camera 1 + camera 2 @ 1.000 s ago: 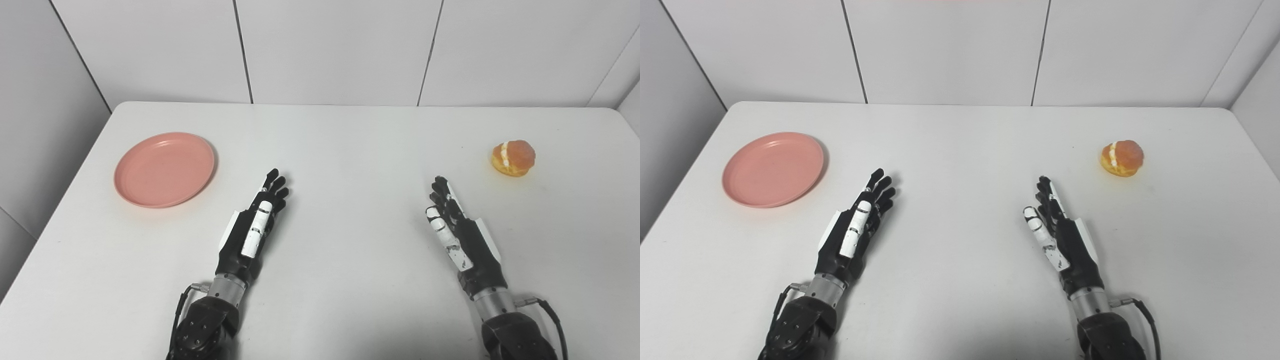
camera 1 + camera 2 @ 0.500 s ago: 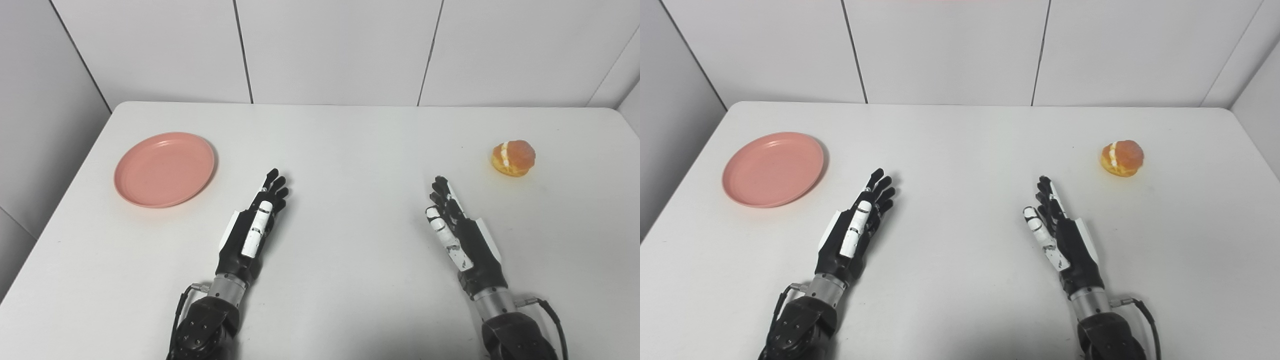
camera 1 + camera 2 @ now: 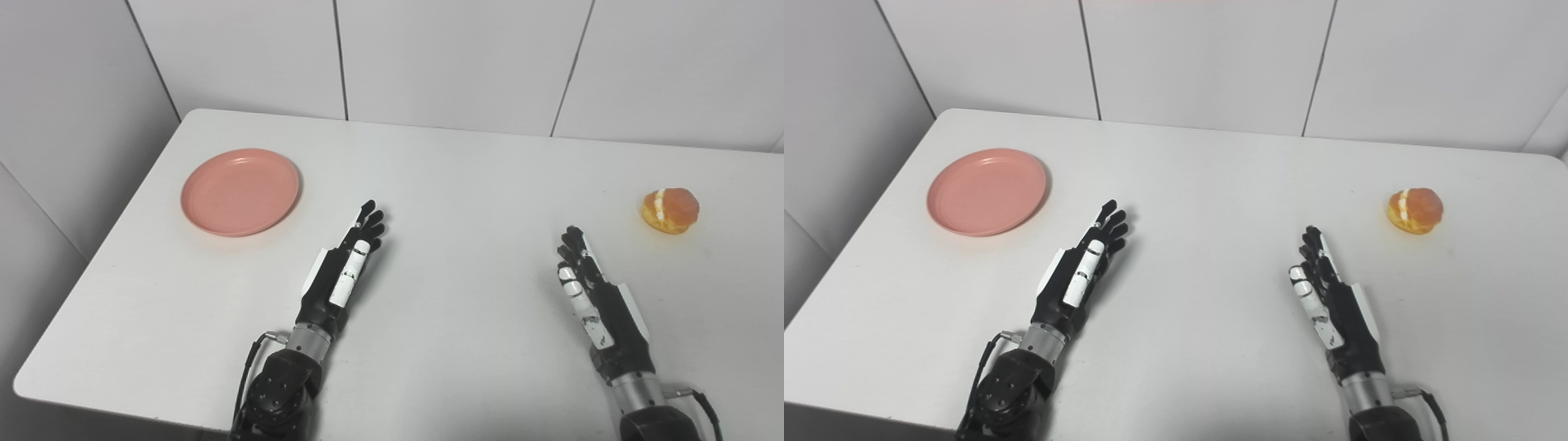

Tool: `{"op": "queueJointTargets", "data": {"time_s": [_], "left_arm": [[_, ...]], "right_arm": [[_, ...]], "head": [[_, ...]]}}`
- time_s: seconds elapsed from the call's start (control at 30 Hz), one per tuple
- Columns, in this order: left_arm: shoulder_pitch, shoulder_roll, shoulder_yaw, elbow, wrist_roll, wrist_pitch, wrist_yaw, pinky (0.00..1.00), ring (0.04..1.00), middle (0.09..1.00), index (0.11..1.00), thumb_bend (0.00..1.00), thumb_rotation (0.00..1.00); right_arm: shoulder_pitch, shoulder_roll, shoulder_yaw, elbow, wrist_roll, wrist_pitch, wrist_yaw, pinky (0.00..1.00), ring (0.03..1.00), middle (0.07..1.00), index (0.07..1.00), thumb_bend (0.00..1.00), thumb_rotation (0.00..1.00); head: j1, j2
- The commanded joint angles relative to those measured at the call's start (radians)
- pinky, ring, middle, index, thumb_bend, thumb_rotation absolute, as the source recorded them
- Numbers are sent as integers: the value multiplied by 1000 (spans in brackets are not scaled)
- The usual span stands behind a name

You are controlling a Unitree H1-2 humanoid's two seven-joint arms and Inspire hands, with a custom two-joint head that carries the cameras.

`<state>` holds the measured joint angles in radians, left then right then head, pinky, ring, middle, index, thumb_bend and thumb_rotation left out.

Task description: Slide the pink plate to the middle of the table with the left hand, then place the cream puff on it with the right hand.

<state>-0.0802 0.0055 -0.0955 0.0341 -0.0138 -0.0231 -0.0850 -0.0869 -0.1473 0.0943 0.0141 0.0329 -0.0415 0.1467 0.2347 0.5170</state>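
Pink plate point(image 3: 240, 191), round, shallow, bare

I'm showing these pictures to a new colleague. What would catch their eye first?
Probably the pink plate, the one big patch of colour, far left on the white table. Next the cream puff, alone at far right. Between them the left hand and right hand lie open, holding nothing.

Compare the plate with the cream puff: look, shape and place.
The plate is pink, flat and wide; the cream puff is orange-brown, small and rounded, with a white cream band. The plate lies at the table's left side, the cream puff at its right. The plate is nearer the left hand, the cream puff nearer the right hand. Both rest on the table, untouched.
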Motion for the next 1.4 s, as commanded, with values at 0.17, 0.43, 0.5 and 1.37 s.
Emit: {"op": "queueJointTargets", "data": {"time_s": [0.17, 0.43, 0.5, 1.37], "left_arm": [[25, -56, -52, 157, 69, -7, 26, 935, 943, 956, 956, 372, 1000], [15, -74, -61, 194, 102, -29, 52, 922, 940, 953, 956, 369, 1000], [16, -77, -60, 191, 102, -21, 54, 923, 940, 953, 955, 377, 1000], [10, -78, -29, 131, 26, 5, 29, 946, 948, 959, 962, 361, 1000]], "right_arm": [[21, -20, -21, 81, 29, -37, 37, 992, 990, 1000, 1000, 412, 846], [24, -16, -38, 72, 49, -17, 49, 1000, 1000, 1000, 1000, 393, 851], [26, -14, -39, 60, 54, -3, 49, 1000, 1000, 1000, 1000, 378, 843], [10, 0, -37, 61, 39, 10, 39, 1000, 1000, 1000, 1000, 386, 791]], "head": [[95, -63], [126, -76], [127, -76], [130, -67]]}}
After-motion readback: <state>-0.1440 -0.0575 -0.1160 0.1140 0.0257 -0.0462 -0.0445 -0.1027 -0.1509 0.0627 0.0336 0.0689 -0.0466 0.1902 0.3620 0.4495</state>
